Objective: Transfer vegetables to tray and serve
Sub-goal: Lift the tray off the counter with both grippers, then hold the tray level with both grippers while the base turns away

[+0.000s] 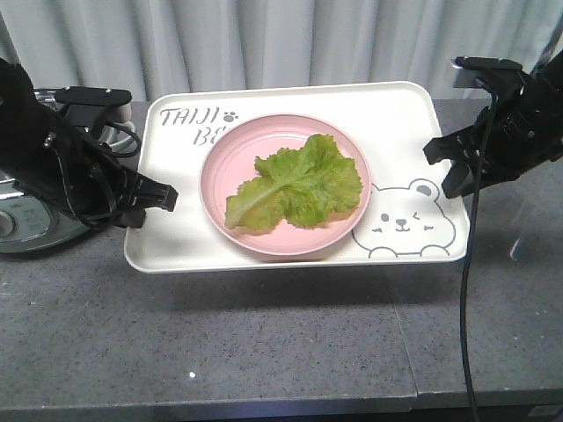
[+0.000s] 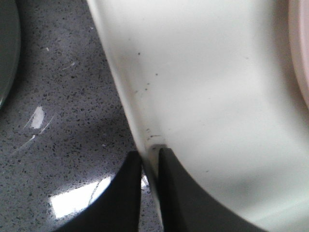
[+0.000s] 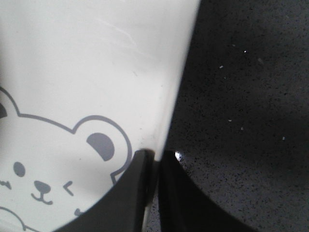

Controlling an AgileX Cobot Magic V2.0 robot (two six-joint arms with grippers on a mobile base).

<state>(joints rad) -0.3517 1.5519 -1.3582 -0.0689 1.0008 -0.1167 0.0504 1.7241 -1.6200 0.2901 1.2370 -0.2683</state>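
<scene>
Over a speckled grey counter [image 1: 264,352], before a pale curtain [image 1: 264,44], the vegetables [image 1: 295,189] lie on a pink plate [image 1: 220,167] on the tray [image 1: 176,242], between both claws. The left gripper [image 2: 149,155] pinches the tray's rim narrowly. The right gripper [image 3: 155,155] does the same on the opposite rim. Both arms reach inward.

A kitchen-like spot: speckled grey counter [image 1: 264,343], a round cooker [image 1: 19,230] (partly hidden), pale curtain [image 1: 264,44] behind.
</scene>
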